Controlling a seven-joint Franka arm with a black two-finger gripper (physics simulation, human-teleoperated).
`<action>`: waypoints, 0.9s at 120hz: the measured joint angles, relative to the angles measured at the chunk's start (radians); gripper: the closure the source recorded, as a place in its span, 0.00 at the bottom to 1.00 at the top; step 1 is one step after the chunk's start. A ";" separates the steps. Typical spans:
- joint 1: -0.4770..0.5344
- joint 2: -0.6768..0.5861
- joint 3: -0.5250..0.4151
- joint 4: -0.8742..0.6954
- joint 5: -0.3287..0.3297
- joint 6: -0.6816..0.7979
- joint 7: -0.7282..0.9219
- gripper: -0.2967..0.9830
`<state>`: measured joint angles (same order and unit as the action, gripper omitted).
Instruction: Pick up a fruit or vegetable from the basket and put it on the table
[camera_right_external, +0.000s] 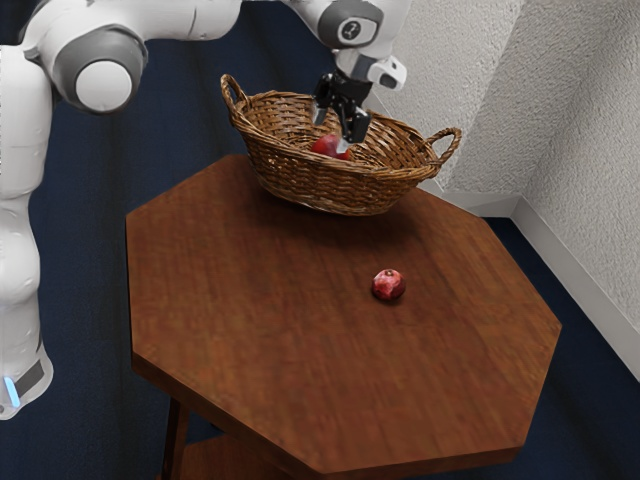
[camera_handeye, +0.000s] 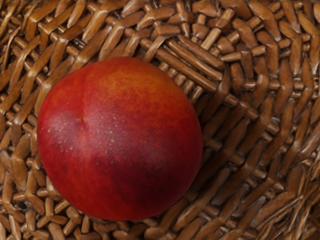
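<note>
Nearest the wrist camera, a peach (camera_handeye: 120, 140) sits inside the basket (camera_right_external: 320, 187), ungrasped, with the gripper (camera_right_external: 331, 130) spread wide above it. Grasping, lifting and placing seem left, though a small red fruit (camera_right_external: 389, 285) rests on the worktop (camera_right_external: 250, 330), its origin unclear.

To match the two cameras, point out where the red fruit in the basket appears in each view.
Exterior view: the red fruit sits inside the basket, in the upper middle of the picture, partly hidden by the end effector.
Wrist view: it is large and a little off the picture's centre, against brown wickerwork.
Shared landmark: the basket's woven wicker around the fruit.
</note>
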<state>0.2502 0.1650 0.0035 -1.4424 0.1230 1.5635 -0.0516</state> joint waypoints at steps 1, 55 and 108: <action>0.000 0.003 0.000 0.000 0.000 0.002 0.001 0.23; 0.039 0.075 0.000 0.000 -0.013 0.056 0.033 0.23; 0.057 0.147 0.000 0.009 -0.042 0.085 0.048 0.29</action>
<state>0.3067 0.3116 0.0031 -1.4338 0.0815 1.6489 -0.0040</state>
